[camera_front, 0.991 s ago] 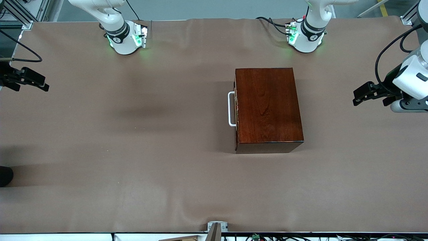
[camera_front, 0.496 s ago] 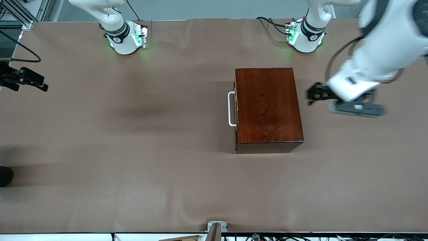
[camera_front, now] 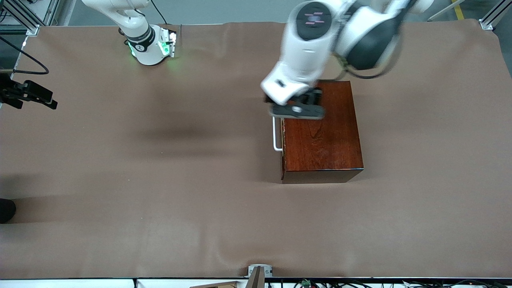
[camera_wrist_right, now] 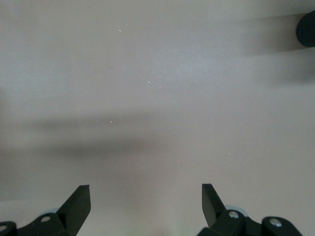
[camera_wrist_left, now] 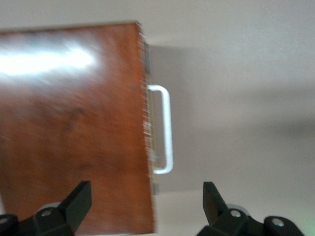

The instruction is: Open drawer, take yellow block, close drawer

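The dark reddish-brown wooden box (camera_front: pixel 324 140) stands toward the left arm's end of the table. Its drawer is pushed in, and only the white handle (camera_front: pixel 275 136) sticks out from the front. The yellow block is hidden. My left gripper (camera_front: pixel 297 106) hangs over the box's corner nearest the bases, above the handle end. In the left wrist view this gripper (camera_wrist_left: pixel 146 196) is open and holds nothing, with the box top (camera_wrist_left: pixel 74 137) and handle (camera_wrist_left: pixel 166 129) below it. My right gripper (camera_front: pixel 50 100) waits at the right arm's end of the table, open (camera_wrist_right: pixel 146 196) over bare cloth.
A brown cloth (camera_front: pixel 160 180) covers the table. A dark rounded object (camera_front: pixel 6 210) pokes in at the edge on the right arm's end. A small metal bracket (camera_front: pixel 259 271) sits at the table edge nearest the front camera.
The left arm has swung in from its end of the table to over the box near the handle. The right arm has stayed put. The drawer is still shut.
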Robot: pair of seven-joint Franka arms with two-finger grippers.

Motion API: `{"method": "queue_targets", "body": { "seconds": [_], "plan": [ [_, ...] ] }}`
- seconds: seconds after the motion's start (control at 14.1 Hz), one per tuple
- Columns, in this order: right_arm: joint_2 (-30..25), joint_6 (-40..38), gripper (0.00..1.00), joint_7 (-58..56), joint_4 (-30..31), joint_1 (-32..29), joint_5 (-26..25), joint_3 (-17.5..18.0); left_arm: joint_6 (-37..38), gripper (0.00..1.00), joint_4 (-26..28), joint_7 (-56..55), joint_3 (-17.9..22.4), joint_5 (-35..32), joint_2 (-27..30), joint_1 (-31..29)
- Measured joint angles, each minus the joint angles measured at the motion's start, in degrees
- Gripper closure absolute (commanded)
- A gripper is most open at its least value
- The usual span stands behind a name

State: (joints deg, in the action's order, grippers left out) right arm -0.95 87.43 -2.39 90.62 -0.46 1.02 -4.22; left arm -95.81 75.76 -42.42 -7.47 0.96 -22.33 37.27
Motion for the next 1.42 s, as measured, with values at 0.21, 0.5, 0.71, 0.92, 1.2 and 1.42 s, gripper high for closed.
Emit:
{"method": "queue_targets", "body": {
  "seconds": [0.21,0.5,0.71,0.92,1.2,1.42],
  "plan": [
    [0.00,0.00,0.00,0.00,-0.04,-0.27,0.00,-0.15,-4.22,0.00,-1.72,-6.91,0.18,0.00,-4.89,4.42],
    [0.00,0.00,0.00,0.00,-0.07,-0.31,0.00,-0.16,-9.02,0.00,-2.23,-9.75,0.39,-0.80,-11.31,7.24],
    [0.00,0.00,0.00,0.00,-0.07,-0.31,0.00,-0.16,-9.36,0.00,-2.39,-9.75,0.42,-5.57,-14.41,8.66],
    [0.00,0.00,0.00,0.00,-0.07,-0.32,0.00,-0.16,-8.71,0.00,-2.41,-9.61,0.52,-7.73,-16.29,9.21],
    [0.00,0.00,0.00,0.00,-0.07,-0.33,0.00,-0.11,-6.05,0.00,-2.41,-4.91,0.52,-13.09,-17.23,9.22],
    [0.00,0.00,0.00,0.00,-0.07,-0.32,0.00,-0.08,-5.26,0.00,-2.39,-3.57,0.55,-13.39,-17.29,9.22]
  ]
}}
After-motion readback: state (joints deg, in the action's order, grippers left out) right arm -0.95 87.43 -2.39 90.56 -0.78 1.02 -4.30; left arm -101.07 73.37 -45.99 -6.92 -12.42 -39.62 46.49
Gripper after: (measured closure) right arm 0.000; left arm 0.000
